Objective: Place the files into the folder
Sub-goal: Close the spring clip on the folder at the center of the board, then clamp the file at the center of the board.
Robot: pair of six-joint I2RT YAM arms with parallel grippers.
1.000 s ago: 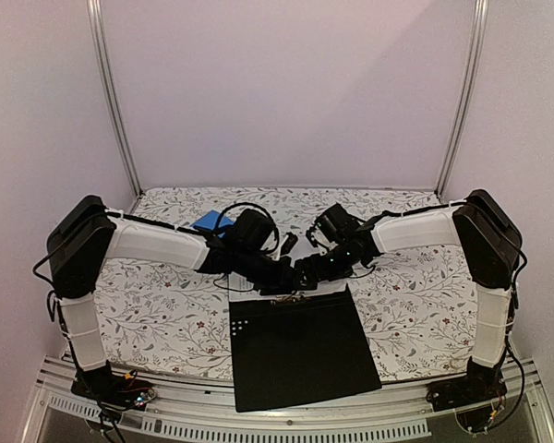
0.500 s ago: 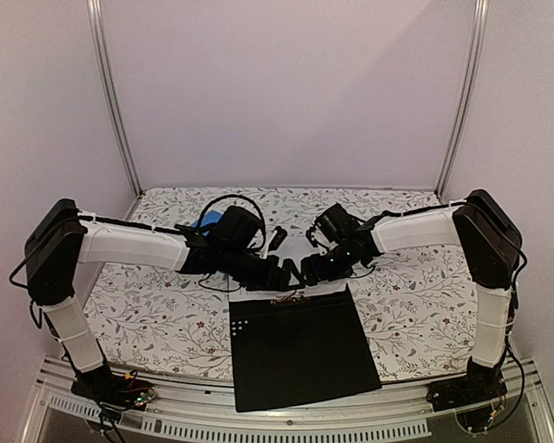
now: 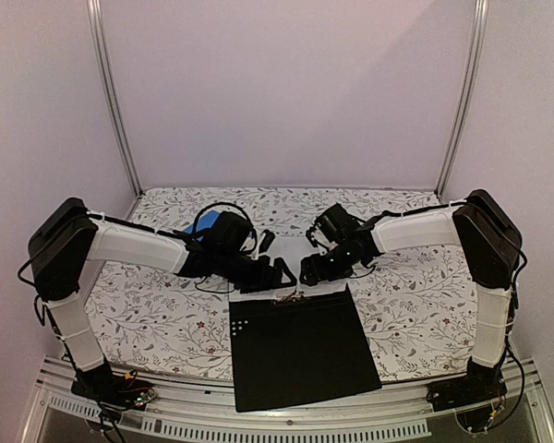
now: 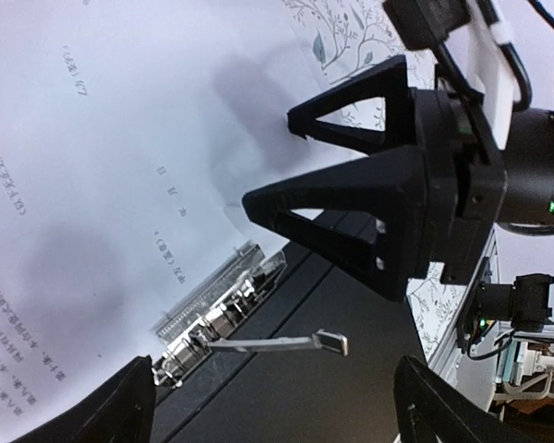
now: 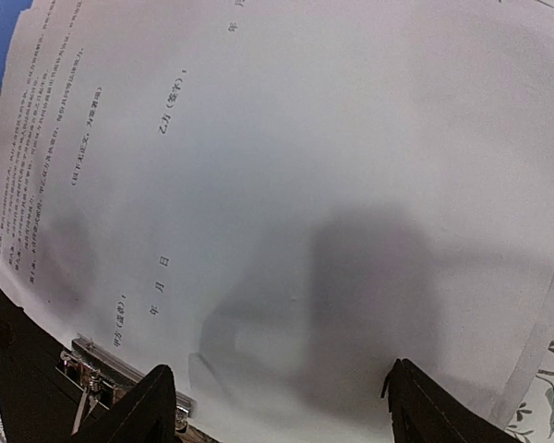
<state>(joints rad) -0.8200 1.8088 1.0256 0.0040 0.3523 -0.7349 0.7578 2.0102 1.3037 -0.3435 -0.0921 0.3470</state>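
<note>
table (image 3: 406, 305): folder (image 3: 300, 355) overhangs its near edge

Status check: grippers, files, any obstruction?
Left gripper and right gripper open, empty. Files down, edge at clip of open folder. Nothing visibly blocking.

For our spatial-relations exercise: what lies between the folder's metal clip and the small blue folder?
White printed paper, as the right wrist view shows.

I have both arms bent inward, wrists nearly meeting over the middle of the table (image 3: 148, 314). My left gripper (image 3: 281, 274) sits low, its jaws spread wide and empty. The right gripper (image 3: 306, 270) faces it, near but apart, its jaws also spread and empty.
</note>
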